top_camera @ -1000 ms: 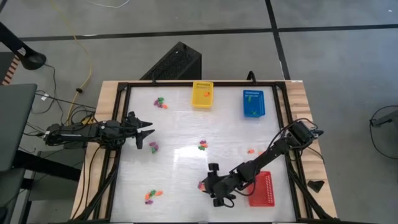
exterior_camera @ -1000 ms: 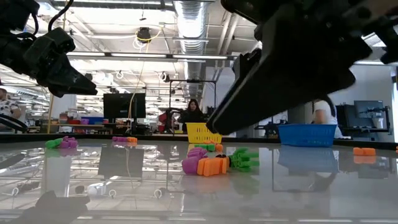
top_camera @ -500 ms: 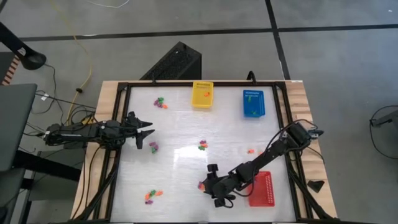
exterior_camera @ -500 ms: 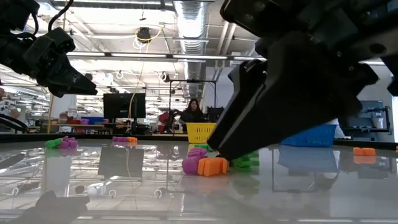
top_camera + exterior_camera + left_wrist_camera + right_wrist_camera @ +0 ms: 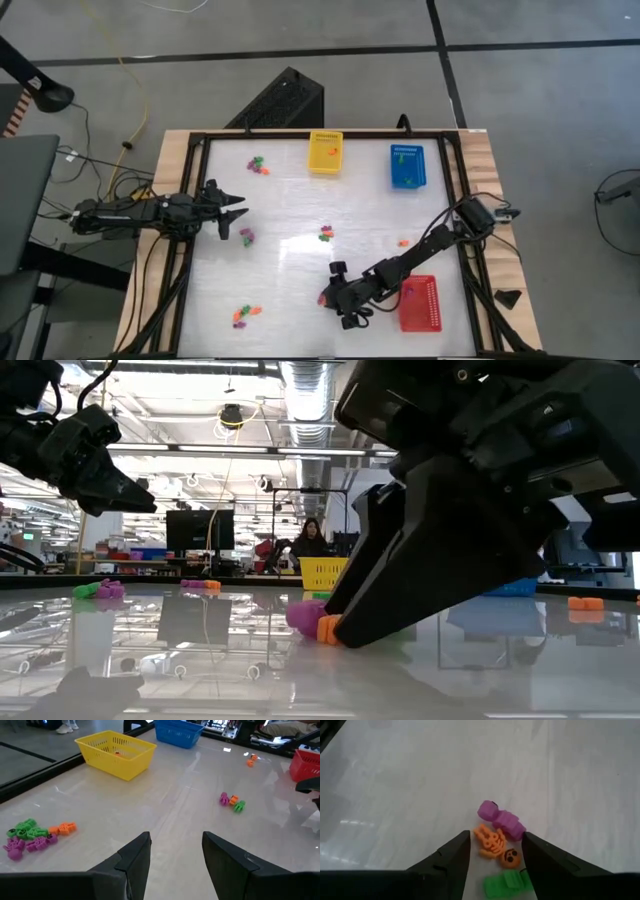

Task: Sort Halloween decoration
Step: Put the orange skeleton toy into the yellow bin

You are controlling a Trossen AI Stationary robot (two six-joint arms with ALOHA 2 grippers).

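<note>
Since a second ago the right gripper has dropped onto the worktop, its spread fingers now straddling an orange skeleton trinket, not clenched on it. Touching that trinket sit a purple one just ahead and a green one nearer the wrist. Well away, the left gripper hovers released, a small trinket cluster just beside it
</note>
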